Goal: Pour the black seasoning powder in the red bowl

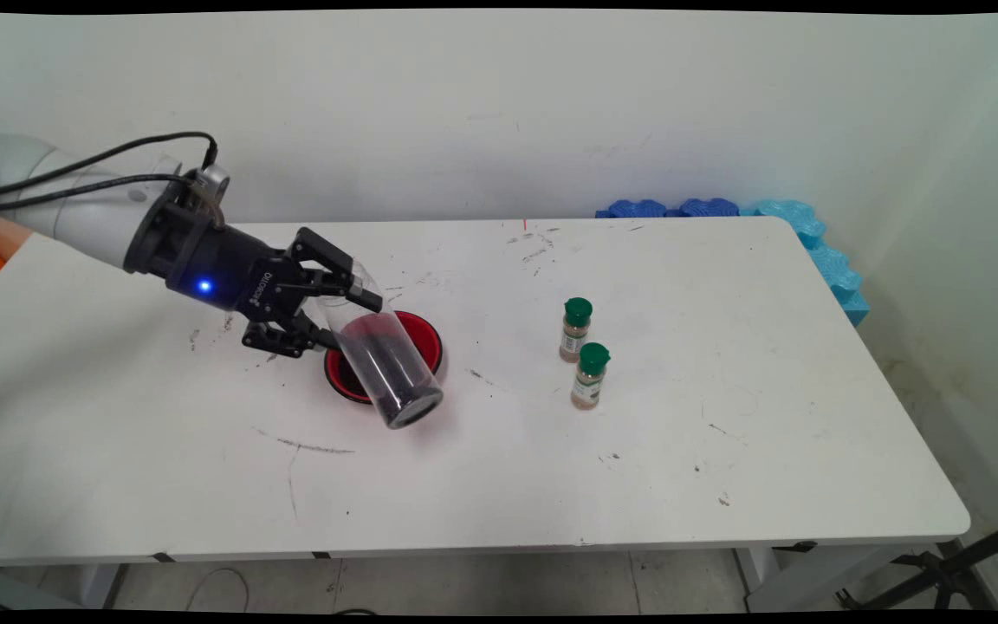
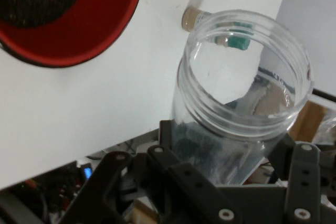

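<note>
Above the table [image 1: 482, 468], left of centre, the gripper [image 1: 330, 316] is clamped on a clear jar [image 1: 382, 364], tilted, dark grains in it. Below and behind it, at twelve o'clock, sits a red bowl [image 1: 425, 334], already holding dark grains. At three o'clock stand two spice bottles [image 1: 575, 329].

Surface: white table [image 1: 508, 468], scuffed with dark marks | Left of centre: red bowl [image 1: 424, 334] holding dark contents | Right of centre: two green-capped spice jars [image 1: 575, 329] [image 1: 590, 375], upright, just beside each other, well apart from the bowl
</note>
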Robot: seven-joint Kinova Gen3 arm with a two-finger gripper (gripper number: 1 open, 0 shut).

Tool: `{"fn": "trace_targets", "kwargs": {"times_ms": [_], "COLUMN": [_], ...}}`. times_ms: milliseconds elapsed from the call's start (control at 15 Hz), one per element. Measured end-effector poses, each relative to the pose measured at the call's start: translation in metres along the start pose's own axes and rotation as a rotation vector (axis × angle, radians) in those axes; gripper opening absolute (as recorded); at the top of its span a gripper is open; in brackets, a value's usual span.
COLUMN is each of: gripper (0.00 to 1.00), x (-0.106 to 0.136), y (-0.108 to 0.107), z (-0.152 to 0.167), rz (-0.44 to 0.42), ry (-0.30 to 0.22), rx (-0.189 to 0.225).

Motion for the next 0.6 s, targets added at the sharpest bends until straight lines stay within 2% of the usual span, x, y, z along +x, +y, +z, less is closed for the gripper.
{"fn": "trace_targets", "kwargs": {"times_ms": [600], "gripper": [0.0], "x": [0.003], "y": [-0.012], "z": [0.008], "rz": [-0.319], "ry": [-0.004], "rx": [-0.066]}}
